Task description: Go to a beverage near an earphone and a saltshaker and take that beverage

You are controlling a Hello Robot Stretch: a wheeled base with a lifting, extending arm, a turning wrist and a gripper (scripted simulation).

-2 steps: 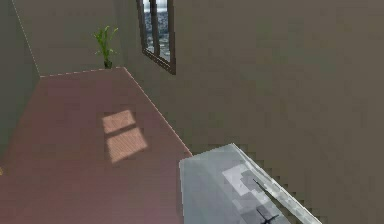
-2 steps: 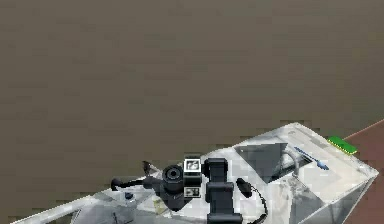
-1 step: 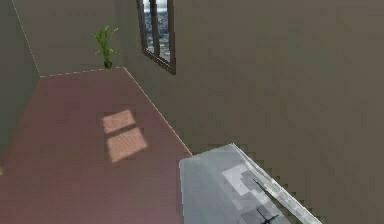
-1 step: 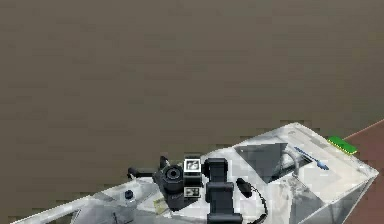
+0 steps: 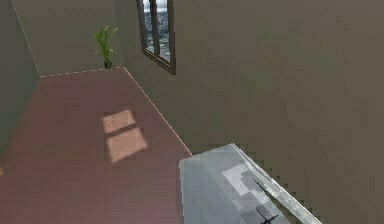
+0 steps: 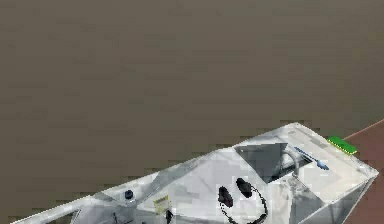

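We had the pale glossy desk running along the brown wall in the arm side view, with one end of it at the forward view's bottom right. On it were a black earphone set lying flat near the middle, a grey wedge-shaped thing just beyond it, a dark lump beside the wedge, and a green flat item at the desk's right corner. Toward the desk's left end sat a small dark blob and a small pale blob, near each other and near the earphone set. We couldn't tell which, if either, was the beverage or the saltshaker, and we couldn't tell the state of the fingers. The forward view had a reddish floor with two sunlit patches, a potted plant in the far corner and a dark-framed window in the wall.
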